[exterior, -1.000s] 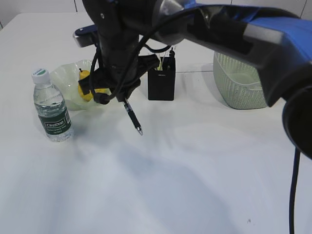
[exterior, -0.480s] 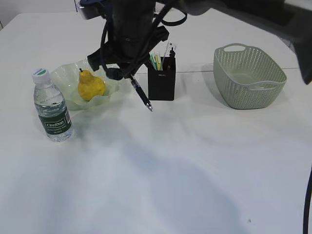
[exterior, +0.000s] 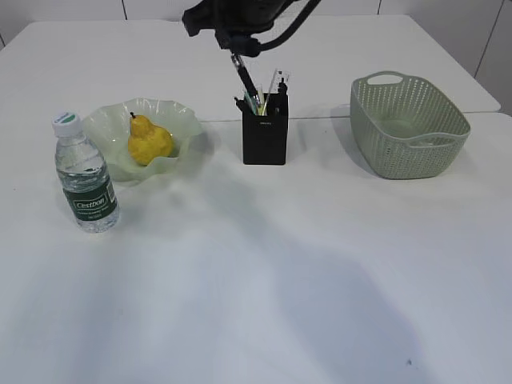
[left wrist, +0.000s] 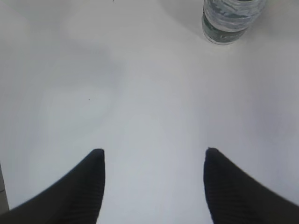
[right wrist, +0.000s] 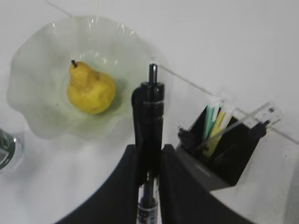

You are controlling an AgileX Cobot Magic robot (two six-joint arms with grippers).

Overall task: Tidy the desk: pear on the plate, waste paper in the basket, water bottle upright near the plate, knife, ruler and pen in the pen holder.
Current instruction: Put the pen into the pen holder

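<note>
My right gripper (exterior: pixel 238 42) is shut on a black pen (exterior: pixel 245 76), which slants down with its tip at the open top of the black pen holder (exterior: pixel 265 138). In the right wrist view the pen (right wrist: pixel 148 105) is clamped between the fingers of this gripper (right wrist: pixel 148 148), with the holder (right wrist: pixel 229 149) just to its right. A clear ruler (right wrist: pixel 250 116) and coloured pens stand inside. The yellow pear (exterior: pixel 149 142) lies on the wavy green plate (exterior: pixel 180 120). The water bottle (exterior: pixel 85 178) stands upright left of the plate. My left gripper (left wrist: pixel 153 153) hangs open over bare desk, the bottle's base (left wrist: pixel 229 21) beyond it. The waste paper and the knife I cannot pick out.
The sage green basket (exterior: pixel 410 152) stands at the right of the white desk (exterior: pixel 264 280). The desk's far edge and a seam run behind the holder and basket.
My right arm has lifted away from in front of the plate and carried the pen up and right, bringing its tip over the pen holder. The plate and pear are now uncovered.
</note>
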